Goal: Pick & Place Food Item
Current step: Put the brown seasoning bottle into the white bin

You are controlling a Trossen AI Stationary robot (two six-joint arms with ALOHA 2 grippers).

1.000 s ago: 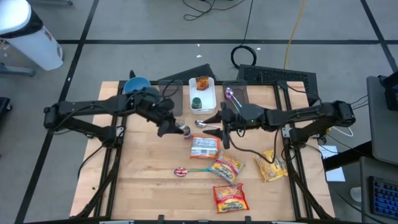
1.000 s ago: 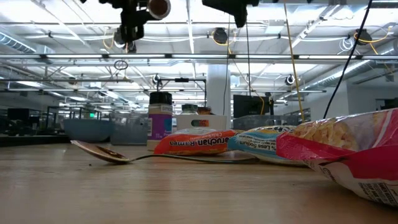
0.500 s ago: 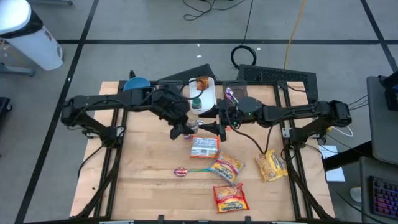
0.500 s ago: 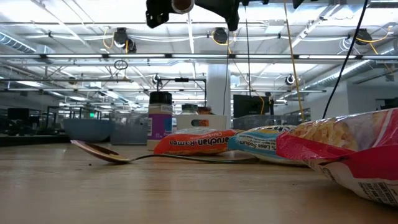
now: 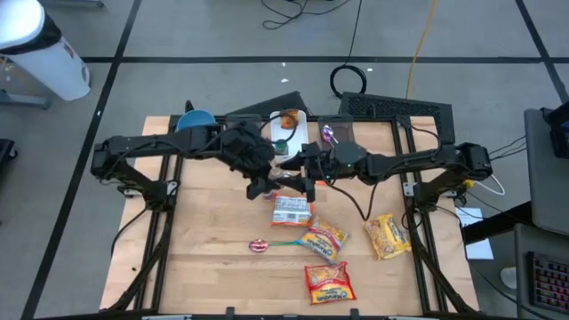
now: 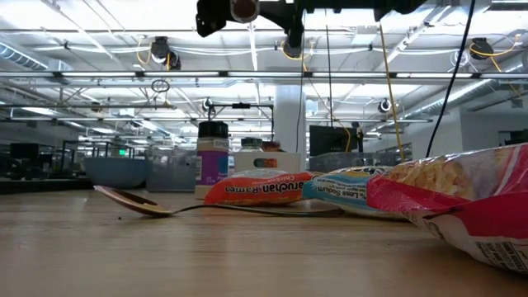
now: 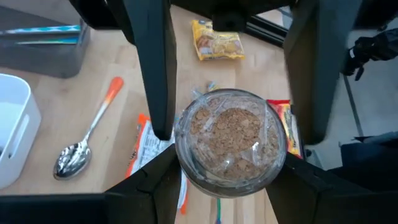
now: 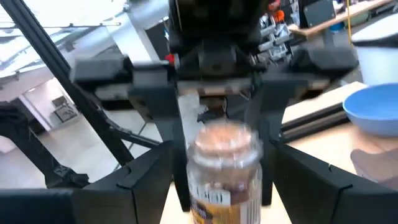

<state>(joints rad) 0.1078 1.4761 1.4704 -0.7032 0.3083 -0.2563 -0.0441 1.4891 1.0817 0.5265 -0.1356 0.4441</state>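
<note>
A clear jar of brown granules (image 7: 230, 143) with a yellow label (image 8: 211, 208) hangs high over the table's middle, behind the ramen packets. My left gripper (image 5: 264, 184) is shut on it. My right gripper (image 8: 224, 186) faces it from the table's right side and stands open. Its two fingers (image 7: 155, 74) flank the jar, and I see no touch. In the low view the jar (image 6: 244, 8) shows at the picture's top edge. My left gripper pinches the jar's round wall (image 7: 186, 168) between its two fingers (image 7: 152, 183), one on either side. It comes from the table's left side, slanting down. The jar is lifted well clear of the table, one round end facing the left wrist camera.
Several ramen packets (image 5: 292, 210) (image 5: 323, 240) (image 5: 328, 283) (image 5: 388, 236) and a green-handled spoon (image 5: 267, 244) lie on the wood below. A metal spoon (image 7: 74, 155), a white bin (image 5: 289, 133) with food, a blue bowl (image 5: 194, 118) and a spice bottle (image 6: 213, 157) stand farther back.
My left gripper has carried the jar up and toward the table's right, to the middle, rolling as it went. My right gripper has come toward the table's left, and its fingers now stand on either side of the jar.
</note>
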